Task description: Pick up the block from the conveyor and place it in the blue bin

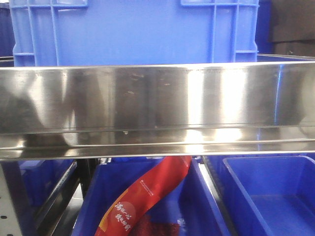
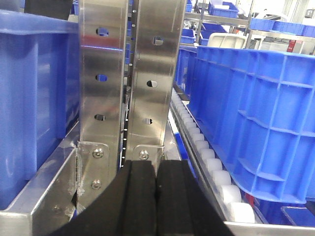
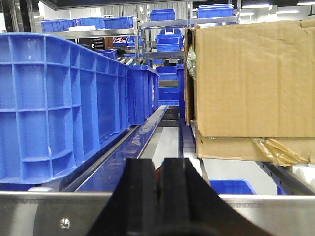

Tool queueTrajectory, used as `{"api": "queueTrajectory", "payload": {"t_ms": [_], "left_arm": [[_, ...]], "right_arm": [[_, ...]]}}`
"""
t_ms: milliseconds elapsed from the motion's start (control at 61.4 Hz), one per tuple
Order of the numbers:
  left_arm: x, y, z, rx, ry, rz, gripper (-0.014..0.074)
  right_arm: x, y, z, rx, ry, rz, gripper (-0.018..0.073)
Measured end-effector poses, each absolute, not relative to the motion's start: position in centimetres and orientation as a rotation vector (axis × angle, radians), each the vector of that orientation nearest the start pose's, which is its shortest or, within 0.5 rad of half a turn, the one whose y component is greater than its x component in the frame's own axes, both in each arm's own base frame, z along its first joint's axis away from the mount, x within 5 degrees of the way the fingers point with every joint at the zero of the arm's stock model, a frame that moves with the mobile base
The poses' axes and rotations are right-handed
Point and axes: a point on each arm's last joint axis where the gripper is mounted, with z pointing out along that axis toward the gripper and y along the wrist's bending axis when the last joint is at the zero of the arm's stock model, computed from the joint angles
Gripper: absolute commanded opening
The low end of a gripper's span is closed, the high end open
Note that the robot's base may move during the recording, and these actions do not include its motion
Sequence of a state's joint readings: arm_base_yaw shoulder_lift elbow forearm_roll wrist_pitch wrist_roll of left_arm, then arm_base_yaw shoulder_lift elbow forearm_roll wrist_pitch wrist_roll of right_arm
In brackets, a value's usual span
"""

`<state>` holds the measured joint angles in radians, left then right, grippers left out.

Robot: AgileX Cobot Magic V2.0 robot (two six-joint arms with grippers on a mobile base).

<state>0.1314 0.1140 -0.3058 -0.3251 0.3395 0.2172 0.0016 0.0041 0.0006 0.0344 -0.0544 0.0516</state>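
Steel rail (image 1: 157, 105) blocks blue crates (image 1: 135, 29).

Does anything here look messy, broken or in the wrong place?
Two things stand out. A red printed packet lies slanted over the edge of a lower blue bin. The bottom cardboard box on the right looks crushed, with wrinkled tape peeling off. No block is visible.

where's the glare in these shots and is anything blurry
Front view: bright glare streaks on the steel rail, which also mirrors the blue crate faintly; the whole frame is slightly soft. Left wrist view: the steel posts show soft sheen, and the shut left gripper is a dark, close blur. Right wrist view: ceiling lights flare at top, and the right gripper is dark.
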Motion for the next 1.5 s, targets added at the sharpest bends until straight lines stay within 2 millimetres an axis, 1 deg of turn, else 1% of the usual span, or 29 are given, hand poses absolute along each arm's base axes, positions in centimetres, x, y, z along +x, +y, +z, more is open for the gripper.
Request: {"api": "queueTrajectory", "payload": {"t_ms": [310,456,570,717,799,847,1027,1499], "left_arm": [[5.0,-0.3,28.0,-0.099,1.612,-0.052,-0.0111],[5.3,0.0,27.4,-0.099,1.577,-0.001,-0.0111],[5.7,0.3,26.1,-0.106,1.533,0.012,-0.0111],[6.3,0.2,23.6,-0.076,1.51,-0.025,-0.0111],[6.4,0.1,21.7,-0.067,1.546,-0.037,-0.0111],[6.4,0.1,21.0,-0.065,1.557,-0.037,-0.0111],[5.7,0.1,20.9,-0.045,1.532,-0.011,-0.0111],[5.7,0.1,21.1,-0.071,1.499,-0.045,-0.0111]], "right_arm": [[5.6,0.0,21.8,0.062,1.433,0.071,-0.0162],[5.6,0.0,21.8,0.062,1.433,0.071,-0.0162],[5.6,0.0,21.8,0.062,1.433,0.071,-0.0162],[5.6,0.0,21.8,0.062,1.433,0.071,-0.0162],[5.6,0.0,21.8,0.062,1.433,0.071,-0.0162],[5.6,0.0,21.8,0.062,1.433,0.071,-0.0162],[5.6,0.0,21.8,0.062,1.431,0.071,-0.0162],[5.6,0.0,21.8,0.062,1.429,0.071,-0.0162]]}}
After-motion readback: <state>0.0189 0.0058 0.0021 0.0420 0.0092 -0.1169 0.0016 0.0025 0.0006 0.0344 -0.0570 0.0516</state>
